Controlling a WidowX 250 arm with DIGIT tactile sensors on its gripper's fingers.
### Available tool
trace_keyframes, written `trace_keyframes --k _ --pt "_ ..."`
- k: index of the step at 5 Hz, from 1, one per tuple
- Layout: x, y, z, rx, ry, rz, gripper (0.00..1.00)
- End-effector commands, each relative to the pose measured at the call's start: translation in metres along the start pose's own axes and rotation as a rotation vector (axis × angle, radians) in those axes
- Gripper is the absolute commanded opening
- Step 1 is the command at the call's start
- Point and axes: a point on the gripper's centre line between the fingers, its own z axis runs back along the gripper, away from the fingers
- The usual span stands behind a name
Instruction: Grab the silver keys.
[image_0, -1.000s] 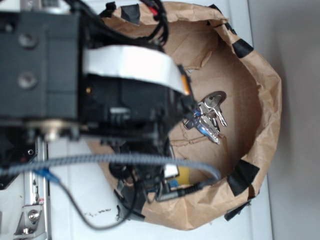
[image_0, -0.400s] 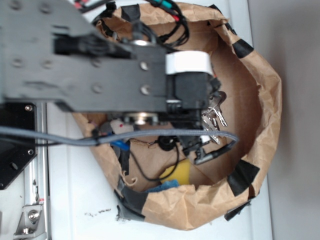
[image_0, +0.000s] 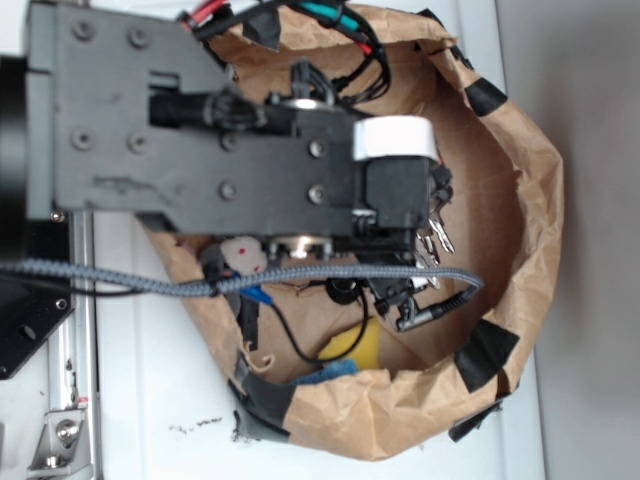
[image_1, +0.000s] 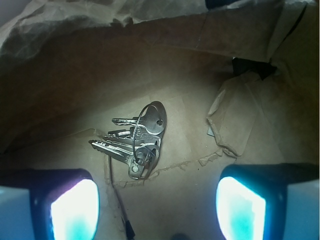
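Note:
The silver keys (image_1: 137, 141) lie flat on the brown paper floor of the bag, a small bunch on a ring, seen in the wrist view just left of centre. My gripper (image_1: 157, 207) hangs above them with both jaws wide apart, and the keys sit a little beyond and between the glowing fingertips (image_1: 75, 210). Nothing is held. In the exterior view the arm covers most of the bunch; only the tips of the silver keys (image_0: 438, 232) poke out to the right of the gripper body.
The crumpled brown paper bag (image_0: 530, 200) with black tape patches rings the work area. A yellow object (image_0: 358, 345) and a blue thing lie at the bag's lower side. A torn paper flap (image_1: 235, 120) sticks up right of the keys.
The arm has swung over the bag and moved right, so it now covers most of the keys that lay fully in sight a second ago.

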Motion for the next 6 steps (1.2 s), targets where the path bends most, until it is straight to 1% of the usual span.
trace_keyframes --k 1,2,3,4,5,6 --pt "0.019 -0.001 -0.023 0.02 -0.068 -0.017 1.0" --pt "0.022 -0.005 -0.043 0.016 -0.081 -0.019 1.0" --pt "0.021 -0.012 -0.048 -0.005 -0.098 -0.025 1.0" --pt "0.021 -0.014 -0.057 -0.002 -0.092 -0.036 1.0" --pt "0.024 -0.014 -0.068 0.018 -0.095 -0.004 0.0" --pt "0.03 -0.011 -0.076 0.043 -0.104 0.017 0.0"
